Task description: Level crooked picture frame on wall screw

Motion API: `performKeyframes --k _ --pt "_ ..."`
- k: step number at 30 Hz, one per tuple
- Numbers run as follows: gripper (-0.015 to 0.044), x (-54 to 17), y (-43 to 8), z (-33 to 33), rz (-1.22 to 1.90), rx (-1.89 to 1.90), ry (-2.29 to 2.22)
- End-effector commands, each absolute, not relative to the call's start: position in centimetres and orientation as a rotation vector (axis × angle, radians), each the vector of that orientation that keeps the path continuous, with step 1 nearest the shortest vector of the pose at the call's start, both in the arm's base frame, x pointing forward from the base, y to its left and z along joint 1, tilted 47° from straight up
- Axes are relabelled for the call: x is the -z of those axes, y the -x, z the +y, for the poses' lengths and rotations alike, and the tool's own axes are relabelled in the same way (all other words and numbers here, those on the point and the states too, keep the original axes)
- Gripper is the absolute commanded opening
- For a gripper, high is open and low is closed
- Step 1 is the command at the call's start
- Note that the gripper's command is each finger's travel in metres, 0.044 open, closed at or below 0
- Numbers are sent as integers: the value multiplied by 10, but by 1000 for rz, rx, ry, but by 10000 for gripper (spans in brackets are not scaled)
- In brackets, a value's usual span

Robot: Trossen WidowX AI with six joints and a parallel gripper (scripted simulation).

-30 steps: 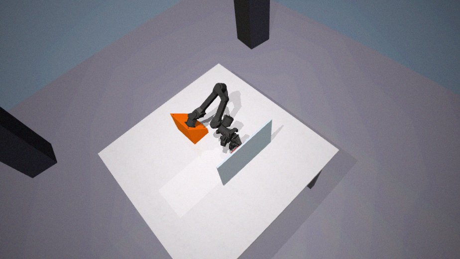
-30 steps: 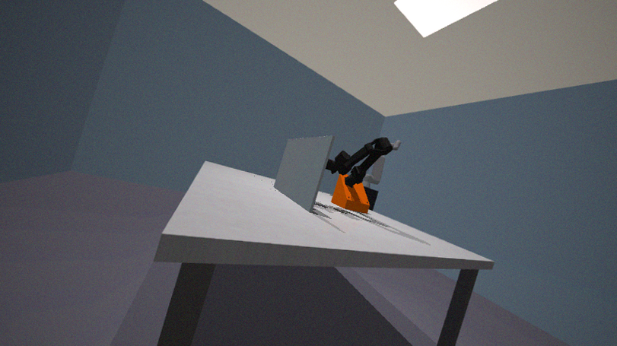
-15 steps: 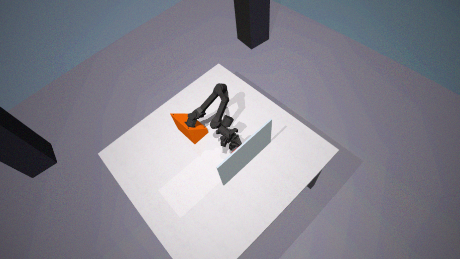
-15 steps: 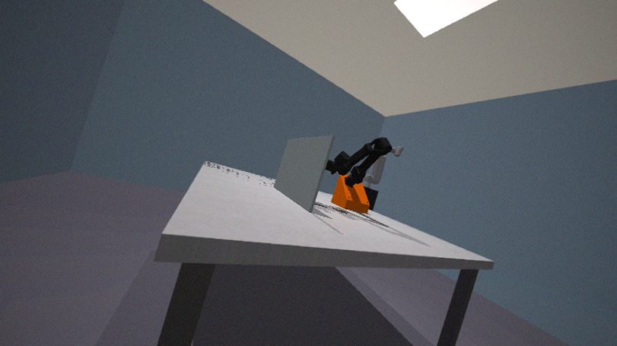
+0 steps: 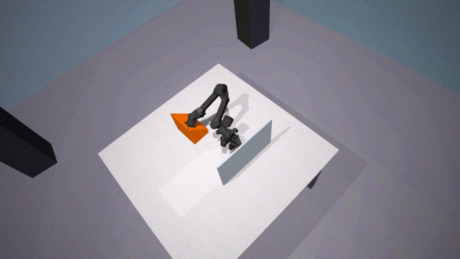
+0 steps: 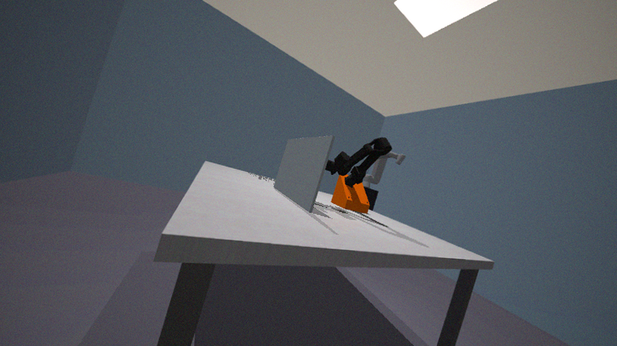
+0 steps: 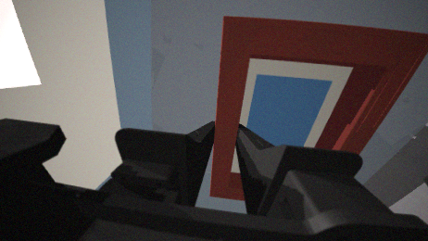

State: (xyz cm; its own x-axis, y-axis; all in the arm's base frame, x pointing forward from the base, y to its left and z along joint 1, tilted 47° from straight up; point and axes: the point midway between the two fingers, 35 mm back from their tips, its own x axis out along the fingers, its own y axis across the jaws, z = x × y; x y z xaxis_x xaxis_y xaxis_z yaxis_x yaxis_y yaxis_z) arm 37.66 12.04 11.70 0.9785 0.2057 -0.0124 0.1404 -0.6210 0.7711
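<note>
The gripper (image 5: 236, 147) (image 7: 225, 126) is shut tight on one edge of the red pic frame (image 5: 234, 150) (image 7: 234, 69). Frame's by the grey-blue wall panel (image 5: 249, 153) (image 6: 302, 171) (image 7: 185, 60), on the side facing the arm. Inside the red there's a cream border (image 7: 301, 66) w/ a blue bit (image 7: 289, 102) in the middle. The panel stands up on the white worktop (image 5: 135, 167) (image 6: 228, 219). The black arm (image 5: 222, 104) (image 6: 362, 157) bends over from its orange base (image 5: 192, 134) (image 6: 340, 194), also on the worktop. Can't tell from here if the frame's level, & can't see the screw. No words or brand names I can read
</note>
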Motion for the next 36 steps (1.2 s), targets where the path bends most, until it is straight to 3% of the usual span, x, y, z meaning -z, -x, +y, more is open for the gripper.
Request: performKeyframes --k 1,32,36 --pt "0 -117 -377 120 242 -97 -2251" --pt "0 -115 -376 122 257 -80 -2413" --pt "105 -115 -376 121 256 -81 -2392"
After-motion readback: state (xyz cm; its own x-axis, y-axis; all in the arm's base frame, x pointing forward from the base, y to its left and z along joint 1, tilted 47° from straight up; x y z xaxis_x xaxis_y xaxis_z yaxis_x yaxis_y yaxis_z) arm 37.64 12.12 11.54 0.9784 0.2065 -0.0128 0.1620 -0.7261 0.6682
